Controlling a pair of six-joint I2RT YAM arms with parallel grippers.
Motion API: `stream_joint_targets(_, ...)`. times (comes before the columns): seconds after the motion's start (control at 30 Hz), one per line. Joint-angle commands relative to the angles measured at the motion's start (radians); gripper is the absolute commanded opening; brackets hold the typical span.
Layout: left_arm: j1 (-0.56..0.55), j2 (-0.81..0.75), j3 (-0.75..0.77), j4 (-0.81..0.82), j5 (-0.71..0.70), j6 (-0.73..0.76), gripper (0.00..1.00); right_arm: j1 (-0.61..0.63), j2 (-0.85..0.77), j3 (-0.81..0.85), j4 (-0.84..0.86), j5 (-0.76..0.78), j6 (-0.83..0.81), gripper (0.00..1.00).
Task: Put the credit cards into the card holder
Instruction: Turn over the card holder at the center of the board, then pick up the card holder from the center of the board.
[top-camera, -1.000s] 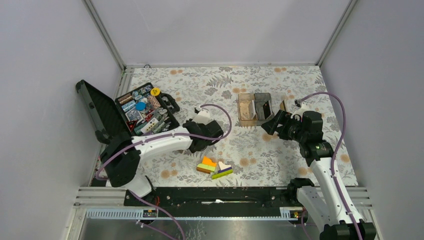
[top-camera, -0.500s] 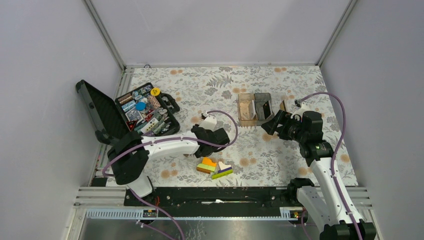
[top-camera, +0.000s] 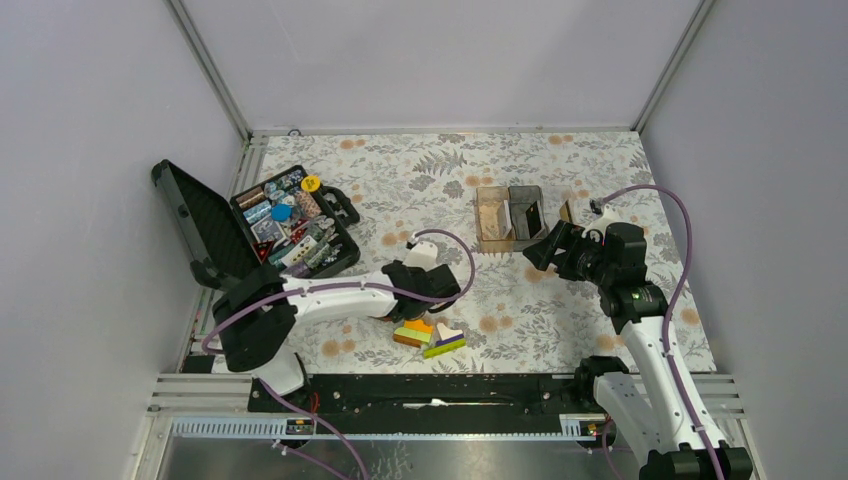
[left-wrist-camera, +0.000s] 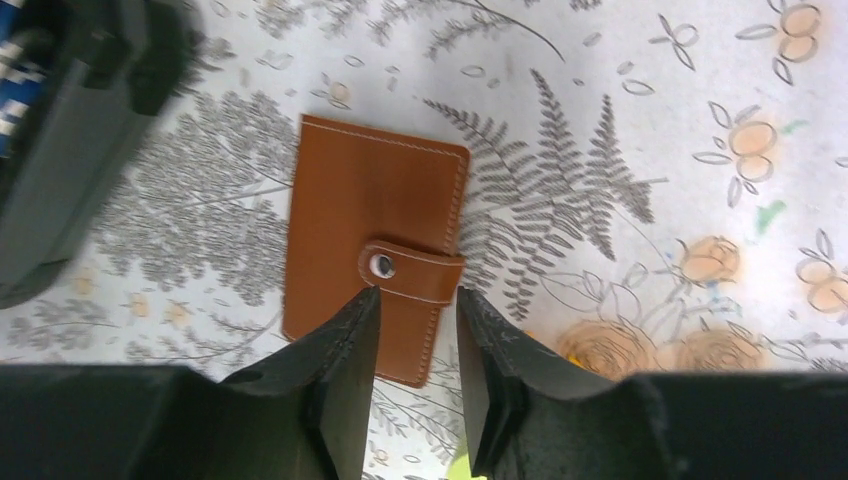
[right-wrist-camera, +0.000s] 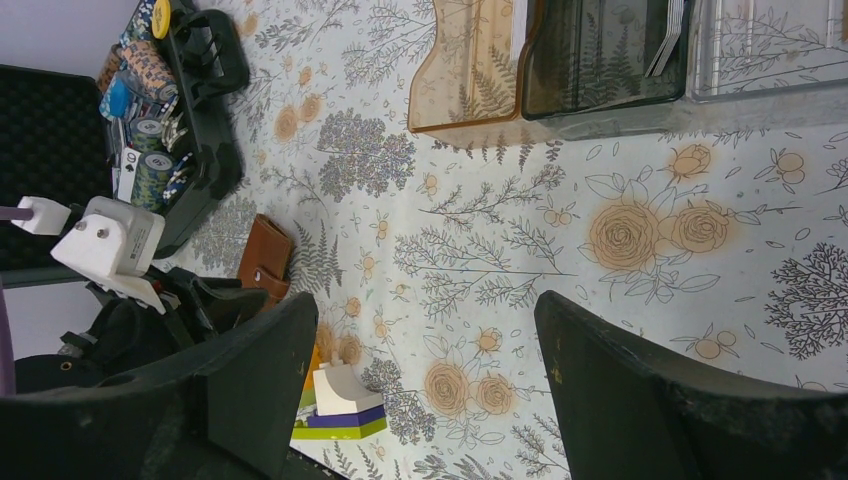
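The brown card holder (left-wrist-camera: 375, 245) lies flat and snapped closed on the floral cloth. It also shows in the right wrist view (right-wrist-camera: 265, 255). My left gripper (left-wrist-camera: 418, 300) hovers over its tab end with the jaws a little apart, holding nothing. From above, the left gripper (top-camera: 412, 292) covers the holder. The credit cards (right-wrist-camera: 665, 40) stand on edge in the dark compartment box (top-camera: 527, 216). My right gripper (right-wrist-camera: 425, 305) is wide open and empty, just in front of that box (top-camera: 545, 250).
An open black tool case (top-camera: 290, 230) full of small items sits at the left. Orange, green and purple blocks (top-camera: 430, 335) lie near the front edge, close to the left gripper. A tan compartment box (top-camera: 493, 218) adjoins the dark one.
The left arm has swung right and toward the near edge, and its jaws have gone from shut to a little apart. The right arm has not moved.
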Motion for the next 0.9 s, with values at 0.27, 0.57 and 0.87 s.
stream_joint_targets(0.27,0.049,-0.32,-0.082,0.293,0.28,0.021,0.73,-0.002,-0.002,0.039,-0.015,-0.035,-0.002,0.86)
stream_joint_targets(0.57,0.44,-0.52,-0.364,0.4,0.656,0.037,0.77,0.088,0.081,0.057,0.021,-0.034,0.011,0.78)
stream_joint_targets(0.87,0.65,-0.661,-0.57,0.432,0.791,-0.016,0.78,0.188,0.163,0.043,0.09,-0.012,0.038,0.78)
